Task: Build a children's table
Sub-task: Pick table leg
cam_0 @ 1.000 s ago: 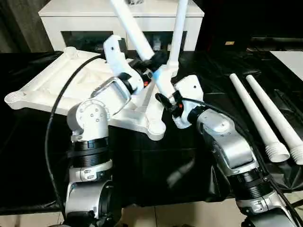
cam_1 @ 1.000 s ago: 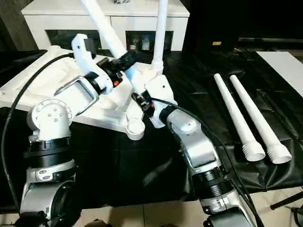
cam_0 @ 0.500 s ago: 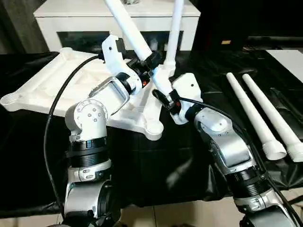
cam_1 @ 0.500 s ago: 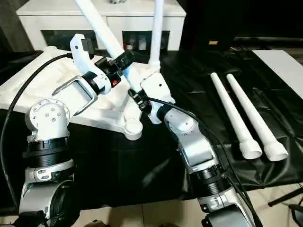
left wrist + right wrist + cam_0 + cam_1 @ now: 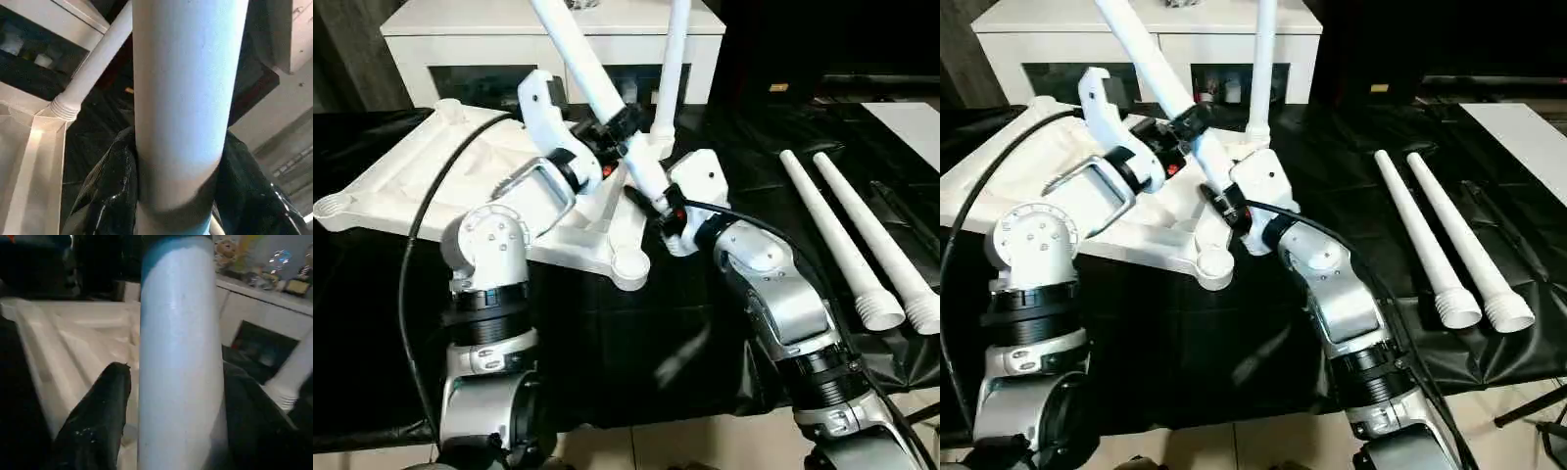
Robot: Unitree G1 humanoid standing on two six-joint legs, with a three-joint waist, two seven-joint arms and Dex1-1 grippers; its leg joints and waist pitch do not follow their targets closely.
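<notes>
Head views: white ribbed plastic square tabletop [image 5: 431,176] lies underside-up on the black desk [image 5: 724,176]. Left end effector [image 5: 619,125] clamps a slanted white tapered round leg [image 5: 578,59]; right end effector [image 5: 658,202] sits lower, grip unclear. Another upright leg [image 5: 674,59] stands just beyond; two spare legs [image 5: 862,245] lie well right.

Left wrist: fingers [image 5: 105,196] hug the leg.

Right wrist: fingers [image 5: 98,416] flank it with gaps. No writing is readable.

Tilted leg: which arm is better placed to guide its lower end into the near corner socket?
Right, probably. The right gripper sits at the lower end of the tilted leg, close to the near corner socket; the left gripper is around the shaft higher up, farther from it.
</notes>
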